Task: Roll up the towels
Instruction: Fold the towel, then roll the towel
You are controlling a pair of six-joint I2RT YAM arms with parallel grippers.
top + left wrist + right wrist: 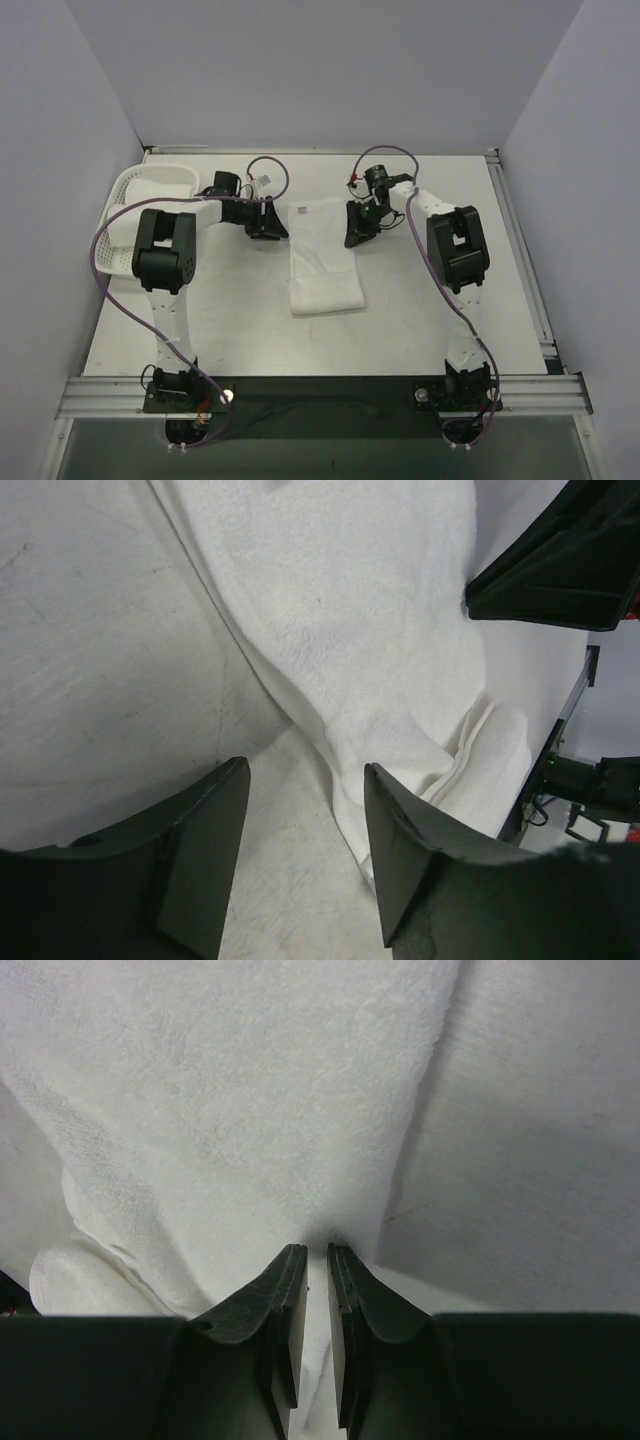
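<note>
A white towel (322,258) lies as a long strip in the middle of the table, its near end folded thicker. My left gripper (268,226) is at the towel's far left edge. In the left wrist view its jaws (305,770) stand open over the table, with the towel (350,610) edge running by the right finger and nothing held. My right gripper (355,230) is at the far right edge. In the right wrist view it (317,1250) is nearly shut by the towel's edge, with nothing held between the pads.
A white basket (125,190) holding white cloth stands at the far left, behind the left arm. Grey walls close in the table (450,330) on three sides. The right gripper shows at the top right of the left wrist view (560,560).
</note>
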